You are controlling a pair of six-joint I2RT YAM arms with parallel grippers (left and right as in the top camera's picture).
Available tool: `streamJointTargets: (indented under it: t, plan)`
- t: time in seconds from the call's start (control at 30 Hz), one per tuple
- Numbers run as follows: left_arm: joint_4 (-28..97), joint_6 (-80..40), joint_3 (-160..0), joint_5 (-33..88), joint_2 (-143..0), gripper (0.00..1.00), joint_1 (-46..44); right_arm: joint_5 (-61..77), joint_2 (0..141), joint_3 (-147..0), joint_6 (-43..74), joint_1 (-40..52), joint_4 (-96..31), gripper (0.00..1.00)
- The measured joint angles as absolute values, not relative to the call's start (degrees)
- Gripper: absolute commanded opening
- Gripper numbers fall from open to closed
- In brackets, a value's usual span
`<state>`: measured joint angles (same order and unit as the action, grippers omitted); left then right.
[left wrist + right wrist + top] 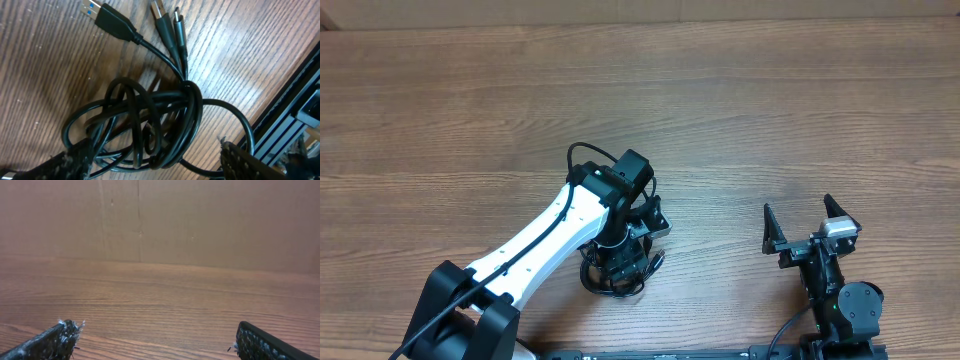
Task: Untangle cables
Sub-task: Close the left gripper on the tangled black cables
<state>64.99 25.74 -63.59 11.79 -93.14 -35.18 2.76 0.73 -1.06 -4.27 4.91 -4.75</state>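
Near the table (pixel 720 100) edge, the left end effector (pixel 152 155), apparently released, straddles the cables (pixel 150 107) (right end effector (pixel 798 208) gapes wide)

I look out over a brown wood-grain laminate tabletop (pixel 740 100), its grain running in long streaks from side to side, with darker and paler bands mixed. The surface is matte, with a soft sheen where the light falls. Along its near edge runs a black slotted metal rail (pixel 286 120), straight and ridged. At the far side stands a plain tan wall panel (pixel 215 220), flat and dull, meeting the tabletop in a straight line. Two faint vertical seams cross that panel left of its middle, and a few small specks sit beside them.
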Motion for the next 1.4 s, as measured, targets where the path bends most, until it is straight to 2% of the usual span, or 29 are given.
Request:
streamJointTargets:
  t: [0.13,0.27,0.43,0.5,0.6,1.07,1.4]
  plan:
    - [64.90,25.71,-63.24,12.05,-93.14,0.85,-35.18,2.76,0.73,-1.06,-4.29,4.91,-4.80,1.00]
    - [64.51,25.63,-63.24,12.25,-93.14,0.73,-35.18,2.76,0.73,-1.06,-4.29,4.91,-4.80,1.00]
    - [63.37,25.71,-63.18,12.40,-93.14,0.74,-35.18,2.76,0.73,-1.06,-4.29,4.91,-4.78,1.00]
    - [63.37,25.69,-62.83,12.40,-93.14,0.68,-35.18,2.76,0.73,-1.06,-4.27,4.91,-4.78,1.00]
    - [62.81,25.54,-61.91,12.43,-93.14,0.50,-35.18,2.74,0.73,-1.06,-4.27,4.91,-4.80,1.00]
    - [58.54,25.69,-58.96,12.78,-93.14,0.48,-35.18,2.76,0.73,-1.06,-4.29,4.91,-4.80,1.00]
    - [56.73,25.23,-55.70,13.26,-93.14,0.24,-35.18,2.76,0.73,-1.06,-4.29,4.91,-4.78,1.00]
